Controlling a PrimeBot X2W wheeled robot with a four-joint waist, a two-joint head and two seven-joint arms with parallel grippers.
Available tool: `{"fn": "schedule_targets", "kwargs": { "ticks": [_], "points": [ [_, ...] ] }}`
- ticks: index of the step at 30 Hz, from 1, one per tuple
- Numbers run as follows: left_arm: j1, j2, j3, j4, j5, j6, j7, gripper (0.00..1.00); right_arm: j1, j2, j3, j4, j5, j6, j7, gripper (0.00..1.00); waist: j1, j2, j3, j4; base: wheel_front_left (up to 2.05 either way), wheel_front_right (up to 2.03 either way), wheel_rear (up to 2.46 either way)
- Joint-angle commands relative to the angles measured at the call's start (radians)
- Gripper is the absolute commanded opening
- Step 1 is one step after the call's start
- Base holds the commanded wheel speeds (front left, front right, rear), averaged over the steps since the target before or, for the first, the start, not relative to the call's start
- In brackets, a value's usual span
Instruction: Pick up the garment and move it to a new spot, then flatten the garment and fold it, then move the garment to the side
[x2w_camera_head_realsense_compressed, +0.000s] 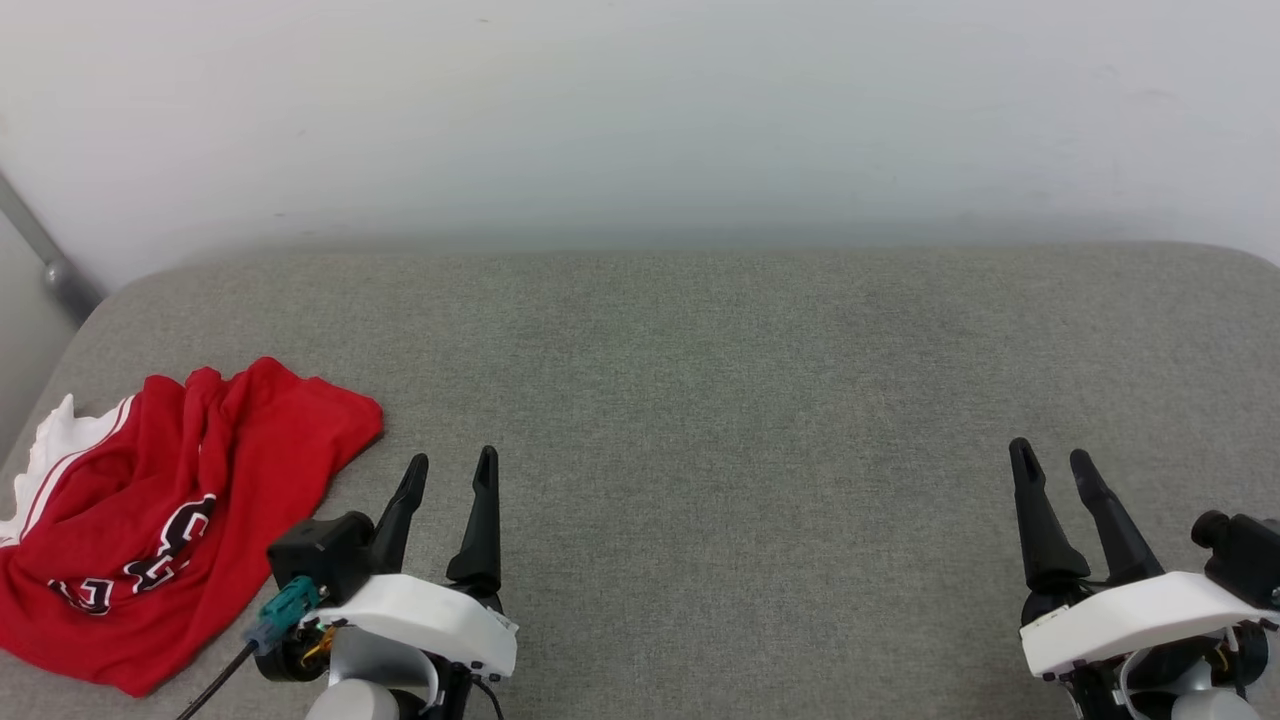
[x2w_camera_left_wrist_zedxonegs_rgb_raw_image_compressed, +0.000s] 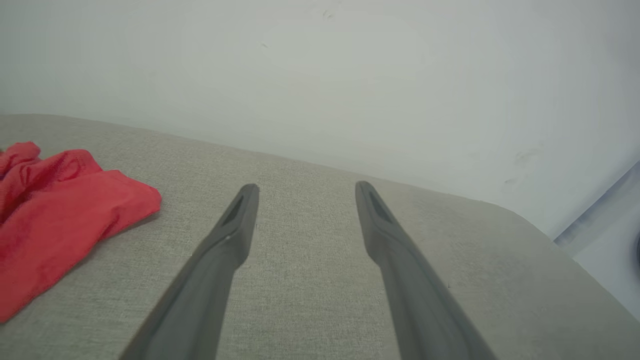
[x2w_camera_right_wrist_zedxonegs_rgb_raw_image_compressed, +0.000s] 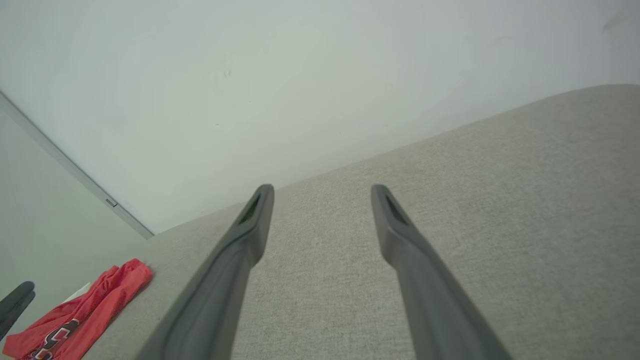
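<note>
The left gripper (x2w_camera_head_realsense_compressed: 452, 460) sits at the lower left of the head view, its two long dark fingers (x2w_camera_head_realsense_compressed: 480, 520) spread apart, nothing between them, tips pointing forward. The right gripper (x2w_camera_head_realsense_compressed: 1050, 453) sits at the lower right in the same pose, jaws apart and empty.

Bright, even light; soft shadows.

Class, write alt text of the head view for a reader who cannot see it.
A crumpled red garment lies at the far left of a grey fabric surface. The left gripper and right gripper sit along the bottom edge, jaws open, holding nothing.
</note>
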Motion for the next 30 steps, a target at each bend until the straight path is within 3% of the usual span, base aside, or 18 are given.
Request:
{"fn": "schedule_targets", "kwargs": {
  "ticks": [1,18,30],
  "points": [
    [-0.022,0.007,-0.01,-0.007,0.041,0.008,-0.013,1.0,0.005,-0.001,-0.002,-0.018,-0.036,0.0,0.001,1.0,0.0,0.0,0.0,0.0,0.0,0.0,0.0],
    [-0.031,0.032,-0.058,-0.002,0.205,0.045,-0.051,1.0,0.014,-0.001,-0.011,-0.035,-0.18,0.0,0.005,1.0,0.0,0.0,-0.001,0.006,0.0,0.0,0.0],
    [-0.036,0.03,-0.079,0.014,0.274,0.048,-0.075,1.0,0.024,-0.001,-0.011,-0.041,-0.27,0.0,-0.01,1.0,0.0,0.0,-0.001,0.009,0.0,0.0,0.0]
  ]
}}
